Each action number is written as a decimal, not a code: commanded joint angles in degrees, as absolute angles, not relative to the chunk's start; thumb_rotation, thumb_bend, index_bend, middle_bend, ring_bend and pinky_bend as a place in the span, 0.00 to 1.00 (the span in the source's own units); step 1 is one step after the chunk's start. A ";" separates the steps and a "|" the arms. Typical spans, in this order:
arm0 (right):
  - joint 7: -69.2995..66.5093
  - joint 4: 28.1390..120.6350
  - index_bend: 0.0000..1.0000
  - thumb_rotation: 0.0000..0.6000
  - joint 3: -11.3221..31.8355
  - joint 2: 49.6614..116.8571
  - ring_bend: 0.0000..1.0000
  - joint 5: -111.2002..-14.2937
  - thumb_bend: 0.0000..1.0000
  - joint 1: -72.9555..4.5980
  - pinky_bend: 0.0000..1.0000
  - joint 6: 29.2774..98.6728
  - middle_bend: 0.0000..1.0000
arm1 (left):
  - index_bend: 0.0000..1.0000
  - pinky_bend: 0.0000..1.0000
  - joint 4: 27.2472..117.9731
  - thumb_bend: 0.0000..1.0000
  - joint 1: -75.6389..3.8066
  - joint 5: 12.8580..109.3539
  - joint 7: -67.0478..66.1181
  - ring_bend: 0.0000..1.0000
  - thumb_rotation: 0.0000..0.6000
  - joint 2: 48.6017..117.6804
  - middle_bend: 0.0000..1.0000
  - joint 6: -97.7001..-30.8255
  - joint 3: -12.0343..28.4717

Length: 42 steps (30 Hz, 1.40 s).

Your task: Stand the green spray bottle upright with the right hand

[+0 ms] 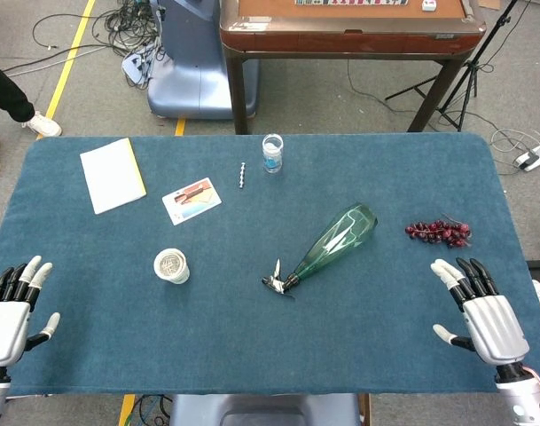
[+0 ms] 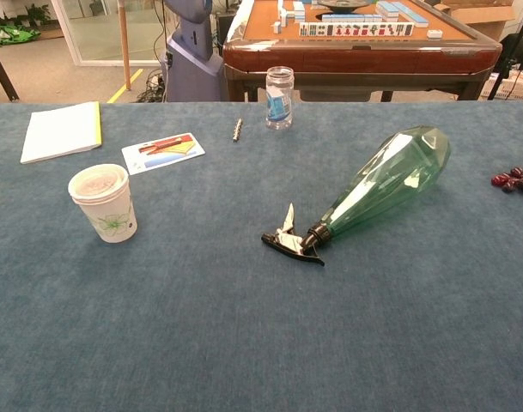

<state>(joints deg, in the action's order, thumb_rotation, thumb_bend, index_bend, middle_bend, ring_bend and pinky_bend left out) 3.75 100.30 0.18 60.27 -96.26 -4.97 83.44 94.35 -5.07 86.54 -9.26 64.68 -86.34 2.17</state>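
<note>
The green spray bottle (image 1: 334, 240) (image 2: 381, 182) lies on its side near the table's middle, its black-and-white trigger nozzle (image 1: 276, 282) (image 2: 289, 239) pointing toward the near left. My right hand (image 1: 479, 310) hovers over the near right of the table, fingers spread, holding nothing, well to the right of the bottle. At the near left corner my left hand (image 1: 11, 306) is also open and empty. Neither hand shows in the chest view.
A paper cup (image 1: 171, 265) stands left of the bottle. A white notepad (image 1: 112, 174), a card (image 1: 191, 200), a small screw-like piece (image 1: 242, 175) and a clear jar (image 1: 272, 153) lie farther back. Dark grapes (image 1: 439, 232) lie right of the bottle. A wooden table (image 1: 349, 27) stands beyond.
</note>
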 commanded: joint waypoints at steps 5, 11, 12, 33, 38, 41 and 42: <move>8.75 103.86 0.13 1.00 2.23 58.76 0.03 -96.42 0.08 -13.64 0.03 71.53 0.16 | 0.06 0.00 94.40 0.35 -4.72 86.66 -9.16 0.00 1.00 64.70 0.00 -86.69 1.95; 10.83 103.45 0.13 1.00 5.12 61.20 0.03 -93.36 0.08 -21.17 0.03 62.05 0.16 | 0.06 0.00 94.68 0.35 -4.37 86.79 -9.18 0.00 1.00 64.52 0.00 -87.24 1.90; 11.28 103.16 0.13 1.00 5.57 61.74 0.03 -92.63 0.08 -22.32 0.03 60.56 0.16 | 0.06 0.00 94.71 0.35 -4.31 86.80 -9.17 0.00 1.00 64.49 0.00 -87.32 1.89; 24.41 89.41 0.25 1.00 9.43 77.23 0.03 -80.75 0.15 -40.73 0.03 43.00 0.20 | 0.06 0.00 94.28 0.35 -3.22 86.46 -8.29 0.00 1.00 64.36 0.00 -88.63 2.06; 27.81 85.94 0.26 1.00 8.70 80.45 0.03 -80.18 0.15 -43.10 0.03 42.41 0.21 | 0.06 0.00 94.10 0.35 -2.93 86.25 -8.19 0.00 1.00 64.37 0.00 -88.74 2.01; 29.07 84.28 0.26 1.00 8.26 82.02 0.03 -79.61 0.15 -44.15 0.03 42.07 0.22 | 0.06 0.00 93.94 0.35 -2.84 86.19 -8.08 0.00 1.00 64.38 0.00 -88.73 1.98; 29.32 83.77 0.26 1.00 8.14 82.51 0.03 -79.29 0.15 -44.46 0.03 41.85 0.22 | 0.06 0.00 93.85 0.35 -2.80 86.19 -8.00 0.00 1.00 64.41 0.00 -88.77 1.99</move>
<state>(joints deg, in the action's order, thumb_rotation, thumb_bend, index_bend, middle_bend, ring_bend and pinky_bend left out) 28.88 84.29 8.39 81.98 -79.69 -44.12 42.15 93.86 -2.81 86.19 -8.01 64.40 -88.76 1.99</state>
